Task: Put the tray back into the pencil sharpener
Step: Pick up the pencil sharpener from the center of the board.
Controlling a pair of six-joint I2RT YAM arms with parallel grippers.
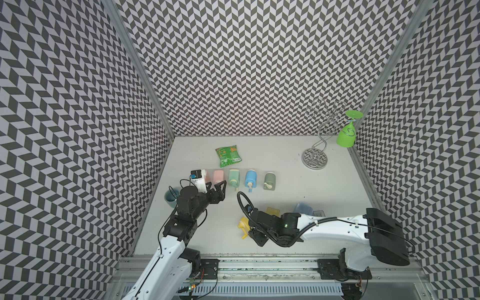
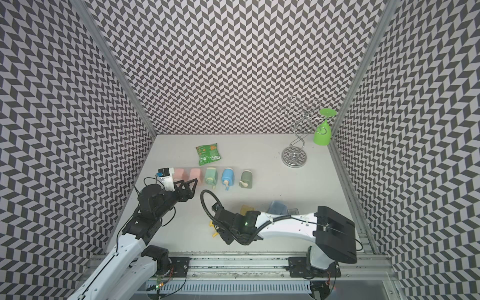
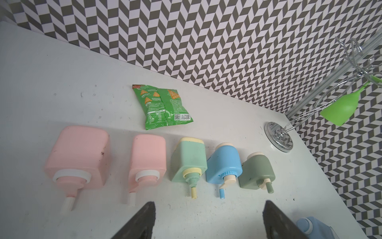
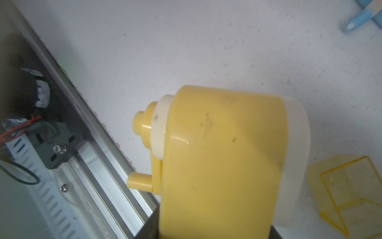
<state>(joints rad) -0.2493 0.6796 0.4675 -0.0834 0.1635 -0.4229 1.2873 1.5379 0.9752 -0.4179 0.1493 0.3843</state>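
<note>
Everywhere chevron walls [image 1: 246,65]; yellow tray [image 4: 351,190] on white tabletop [image 1: 285,197]

The sharpener [image 4: 223,155] is smooth glossy plastic (lightly scuffed), the tray [image 4: 355,186] clear plastic, the table [image 4: 206,41] matt.

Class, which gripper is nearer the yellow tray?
Right. The right gripper, on the sharpener, is just beside the tray; the left gripper hovers far off by the sharpener row.
</note>
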